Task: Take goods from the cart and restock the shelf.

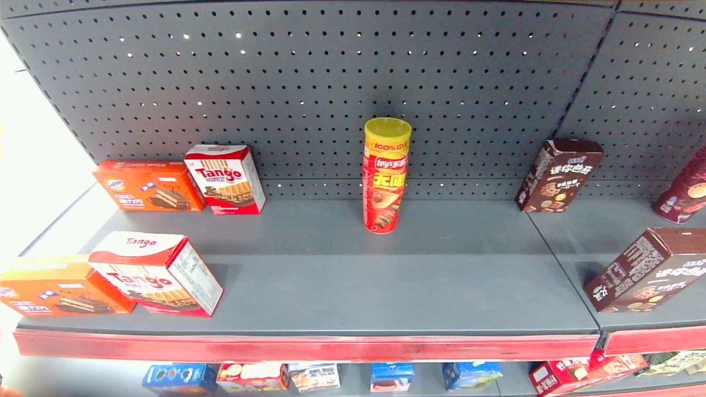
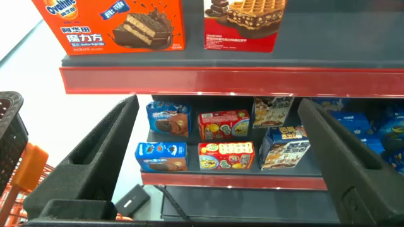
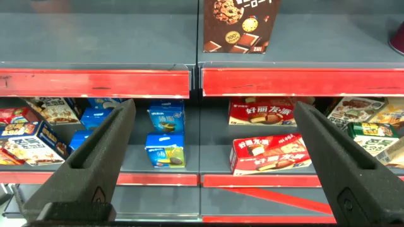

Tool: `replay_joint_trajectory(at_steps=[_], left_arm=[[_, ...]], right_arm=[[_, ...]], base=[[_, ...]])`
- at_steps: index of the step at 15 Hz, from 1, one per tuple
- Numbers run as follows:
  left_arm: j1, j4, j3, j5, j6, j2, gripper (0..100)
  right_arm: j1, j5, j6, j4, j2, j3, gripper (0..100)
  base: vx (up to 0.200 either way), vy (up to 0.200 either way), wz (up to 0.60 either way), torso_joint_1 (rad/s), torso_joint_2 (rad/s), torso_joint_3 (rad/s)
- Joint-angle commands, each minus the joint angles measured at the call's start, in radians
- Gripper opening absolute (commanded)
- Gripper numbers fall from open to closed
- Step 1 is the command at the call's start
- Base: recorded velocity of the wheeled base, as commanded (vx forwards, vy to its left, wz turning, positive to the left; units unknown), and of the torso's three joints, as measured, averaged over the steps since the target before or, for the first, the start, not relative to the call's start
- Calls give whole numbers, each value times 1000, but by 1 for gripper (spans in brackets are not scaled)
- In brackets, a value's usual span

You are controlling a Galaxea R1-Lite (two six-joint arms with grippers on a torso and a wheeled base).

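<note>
The left gripper (image 2: 218, 106) and right gripper (image 3: 214, 107) are held low, jaws wide open and empty, likely readied for a cart (image 2: 9, 142) pick. On the shelf (image 1: 331, 286), a can (image 1: 387, 175) is stood upright at 12 o'clock, label faced outward for display.

On the shelf (image 1: 331, 286), a chip can (image 1: 386, 176) stands mid-width near the back panel (image 1: 331, 82). A cake box (image 1: 148, 184) and a wafer box (image 1: 225, 179) sit side by side at the back left corner. A second cake box (image 1: 60, 286) and a second wafer box (image 1: 157, 273) sit at the front left corner. A cookie box (image 1: 557, 175) stands at the back right.
</note>
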Motion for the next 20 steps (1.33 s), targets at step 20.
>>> replay_joint_trajectory(at_steps=[20], left_arm=[[0, 0, 0, -6, 0, 0, 100]], right_arm=[[0, -1, 0, 0, 0, 0, 100]], base=[[0, 0, 330, 3, 3, 1]])
